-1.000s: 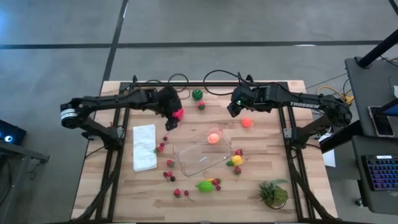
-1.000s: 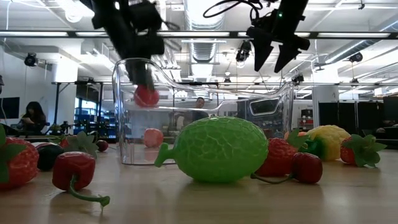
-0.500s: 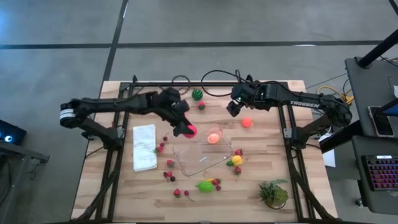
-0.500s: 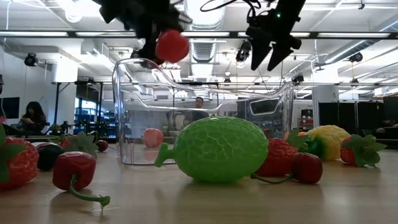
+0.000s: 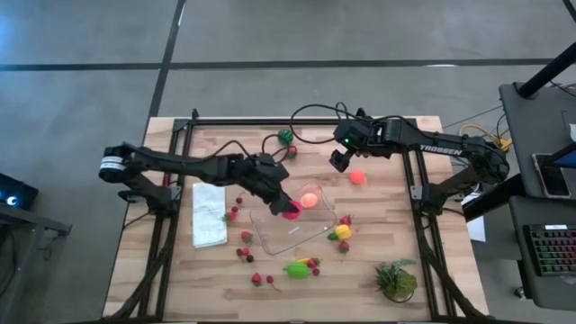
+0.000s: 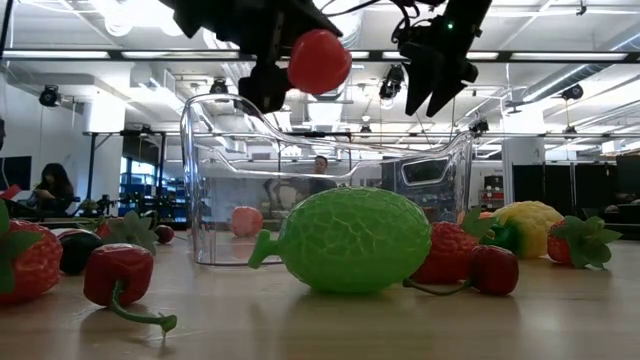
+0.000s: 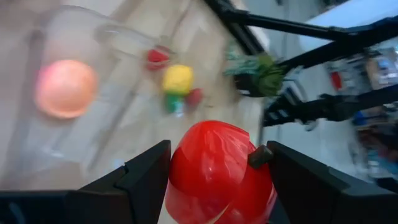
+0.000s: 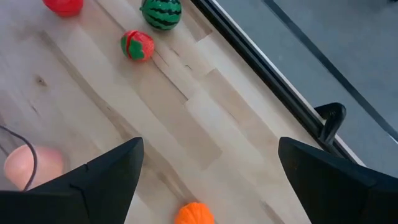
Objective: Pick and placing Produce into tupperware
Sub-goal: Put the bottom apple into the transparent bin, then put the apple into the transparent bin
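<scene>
My left gripper (image 5: 288, 207) is shut on a round red fruit (image 7: 221, 174) and hangs over the clear tupperware (image 5: 270, 236), above its rim (image 6: 215, 100) in the low view. A peach-coloured fruit (image 5: 310, 199) rests on the tupperware's floor. My right gripper (image 5: 339, 161) stands open in the air over the table's far right part, with nothing between its fingers. A small orange fruit (image 8: 194, 213) lies on the wood below it. A striped melon (image 8: 161, 12) and a red-and-green piece (image 8: 137, 45) lie farther toward the far edge. My left gripper pinches the red fruit by two opposite sides (image 7: 177, 171) between its two fingers. The fingers slant downward, coming from the table's left. The fruit is lifted clear, above the tupperware, with its dark stem (image 7: 260, 155) turned sideways toward one finger.
A white folded cloth (image 5: 209, 212) lies left of the tupperware. A lime-green fruit (image 6: 345, 240), a yellow piece (image 5: 342, 231) and several small red berries lie along the near side. A green plant tuft (image 5: 396, 279) stands at the near right corner.
My left gripper has carried the red fruit toward the table's right and near edges, from beyond the tupperware's far left corner to a place over it. Its wrist has rolled on the way. My right gripper has rolled a little in place and stays open.
</scene>
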Robot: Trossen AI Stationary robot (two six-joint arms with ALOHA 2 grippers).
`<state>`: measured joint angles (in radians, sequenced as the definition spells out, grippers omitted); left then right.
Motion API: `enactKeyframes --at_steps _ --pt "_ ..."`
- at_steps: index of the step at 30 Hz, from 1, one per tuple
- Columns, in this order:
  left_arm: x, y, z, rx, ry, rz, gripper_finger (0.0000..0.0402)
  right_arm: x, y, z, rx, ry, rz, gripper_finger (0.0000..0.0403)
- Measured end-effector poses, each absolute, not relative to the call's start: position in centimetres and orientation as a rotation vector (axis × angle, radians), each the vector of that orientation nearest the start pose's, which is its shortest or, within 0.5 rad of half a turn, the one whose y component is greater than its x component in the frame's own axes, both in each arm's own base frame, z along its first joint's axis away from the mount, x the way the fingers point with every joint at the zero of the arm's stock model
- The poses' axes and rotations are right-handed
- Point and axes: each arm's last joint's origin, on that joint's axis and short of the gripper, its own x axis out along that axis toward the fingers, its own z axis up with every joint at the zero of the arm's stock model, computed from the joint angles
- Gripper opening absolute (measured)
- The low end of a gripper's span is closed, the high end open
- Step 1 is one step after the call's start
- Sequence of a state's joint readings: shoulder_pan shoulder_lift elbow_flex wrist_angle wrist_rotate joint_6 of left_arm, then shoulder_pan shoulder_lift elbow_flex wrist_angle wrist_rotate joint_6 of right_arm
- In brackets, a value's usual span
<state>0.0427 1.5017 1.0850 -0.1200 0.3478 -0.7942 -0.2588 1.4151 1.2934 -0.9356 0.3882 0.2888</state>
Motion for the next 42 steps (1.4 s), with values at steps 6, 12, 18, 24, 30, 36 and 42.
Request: enactKeyframes --at_steps 6,12,18,24,30,36,42 --pt "33.9 0.5 27.0 -0.911 0.599 -0.099 0.0260 26.4 -8.1 31.2 0.181 0.978 -0.734 0.0365" --pt "33.5 1.1 27.3 -0.905 0.581 -0.089 0.0305 26.4 -8.1 31.1 0.182 0.978 -0.735 0.0365" --pt "32.7 2.6 27.8 -0.813 0.565 -0.065 0.0317 26.4 -8.2 31.0 0.186 0.978 -0.742 0.0365" --pt "29.9 4.9 28.7 -0.752 0.634 0.058 0.0299 26.3 -8.6 31.0 0.219 0.965 -0.773 0.0365" --pt "25.3 7.8 28.6 -0.556 0.828 0.396 0.0292 26.1 -9.7 31.1 0.258 0.926 -0.816 0.0365" --pt "24.4 10.4 27.3 -0.506 0.897 0.652 0.0292 26.1 -10.6 31.3 0.296 0.878 -0.853 0.0365" --pt "26.2 11.8 24.4 -0.559 0.985 0.696 0.0292 26.0 -11.3 31.4 0.316 0.848 -0.878 0.0365"
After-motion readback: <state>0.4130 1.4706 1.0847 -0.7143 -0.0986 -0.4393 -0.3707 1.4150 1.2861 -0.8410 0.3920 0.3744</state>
